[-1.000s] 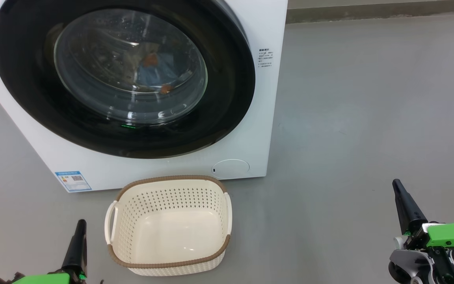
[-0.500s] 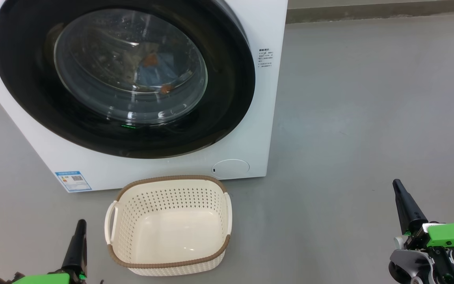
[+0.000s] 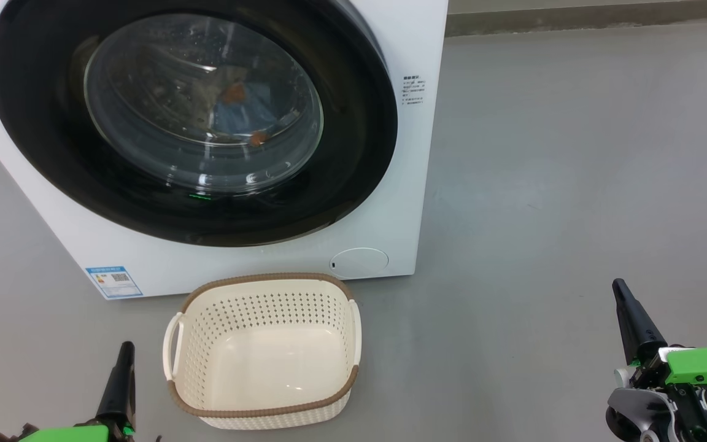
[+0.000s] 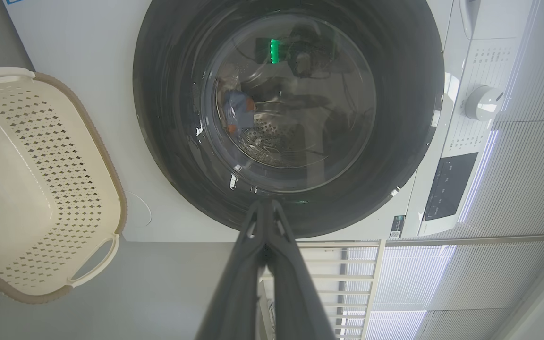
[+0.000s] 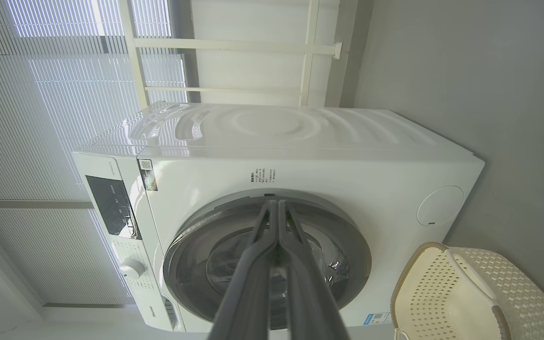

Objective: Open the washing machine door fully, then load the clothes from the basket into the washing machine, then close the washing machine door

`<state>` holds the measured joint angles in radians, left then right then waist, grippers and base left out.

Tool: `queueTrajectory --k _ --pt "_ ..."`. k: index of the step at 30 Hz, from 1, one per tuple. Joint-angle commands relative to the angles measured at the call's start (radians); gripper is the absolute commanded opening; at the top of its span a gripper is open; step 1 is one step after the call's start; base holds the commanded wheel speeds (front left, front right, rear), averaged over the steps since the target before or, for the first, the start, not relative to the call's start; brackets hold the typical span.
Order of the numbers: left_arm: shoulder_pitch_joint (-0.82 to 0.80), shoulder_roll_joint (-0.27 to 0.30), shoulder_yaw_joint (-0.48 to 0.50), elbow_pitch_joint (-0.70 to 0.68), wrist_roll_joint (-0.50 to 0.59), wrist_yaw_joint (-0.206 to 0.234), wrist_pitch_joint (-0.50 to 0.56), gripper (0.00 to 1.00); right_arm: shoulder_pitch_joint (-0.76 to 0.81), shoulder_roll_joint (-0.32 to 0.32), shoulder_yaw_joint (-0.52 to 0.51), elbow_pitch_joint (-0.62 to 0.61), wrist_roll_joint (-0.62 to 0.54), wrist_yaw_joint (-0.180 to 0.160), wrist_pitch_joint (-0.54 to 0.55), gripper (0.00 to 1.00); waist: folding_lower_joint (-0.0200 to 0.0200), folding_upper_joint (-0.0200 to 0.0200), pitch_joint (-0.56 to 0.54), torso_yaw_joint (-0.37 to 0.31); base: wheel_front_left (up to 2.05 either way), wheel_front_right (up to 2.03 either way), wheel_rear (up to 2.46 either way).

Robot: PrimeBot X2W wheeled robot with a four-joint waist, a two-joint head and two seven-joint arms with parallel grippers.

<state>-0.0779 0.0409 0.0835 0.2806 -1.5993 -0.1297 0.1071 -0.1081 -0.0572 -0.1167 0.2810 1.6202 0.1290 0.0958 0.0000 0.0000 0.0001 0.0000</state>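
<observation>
The white washing machine (image 3: 402, 184) stands ahead with its black-rimmed door (image 3: 353, 178) flush against the front. Through the glass bowl, blue fabric with orange figures (image 3: 249, 110) lies in the steel drum; the same clothes (image 4: 236, 106) show in the left wrist view. The cream basket (image 3: 264, 350) sits on the floor before the machine with nothing in it. My left gripper (image 3: 124, 350) is shut at the lower left, beside the basket's left handle. My right gripper (image 3: 620, 288) is shut at the lower right, well clear of everything.
Grey floor (image 3: 574, 153) stretches to the right of the machine. A small blue label (image 3: 113, 281) and a round white flap (image 3: 359, 262) mark the machine's lower front. The control panel and knob (image 4: 482, 101) show in the left wrist view, with window blinds (image 5: 40, 94) behind the machine.
</observation>
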Motion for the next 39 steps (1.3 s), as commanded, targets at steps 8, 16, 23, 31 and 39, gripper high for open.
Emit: queueTrajectory --k 8,16,23,31,39 --pt "-0.038 0.009 0.032 -0.03 -0.008 0.0 0.007 0.0 -0.007 -0.004 0.016 -0.03 0.0 0.002 0.007 0.0 0.0 0.0 0.0 0.0 0.0 0.0 0.0" --pt "-0.038 0.009 0.032 -0.03 -0.008 0.0 0.007 0.0 -0.007 -0.003 0.016 -0.03 -0.001 0.002 0.007 0.0 0.0 0.0 0.0 0.0 0.0 0.0 0.0" --pt "-0.038 0.009 0.032 -0.03 -0.008 0.0 0.007 0.0 -0.007 -0.003 0.015 -0.03 -0.001 0.002 0.007 0.0 0.0 0.0 0.0 0.0 0.0 0.0 0.0" --pt "-0.038 0.009 0.032 -0.03 -0.008 0.0 0.007 0.0 -0.007 -0.003 0.015 -0.03 -0.002 0.002 0.008 0.0 0.0 0.0 0.0 0.0 0.0 0.0 0.0" --pt "-0.038 0.009 0.032 -0.03 -0.008 0.0 0.007 0.0 -0.007 -0.002 0.014 -0.03 -0.002 0.002 0.008 0.0 0.0 0.0 0.0 0.0 0.0 0.0 0.0"
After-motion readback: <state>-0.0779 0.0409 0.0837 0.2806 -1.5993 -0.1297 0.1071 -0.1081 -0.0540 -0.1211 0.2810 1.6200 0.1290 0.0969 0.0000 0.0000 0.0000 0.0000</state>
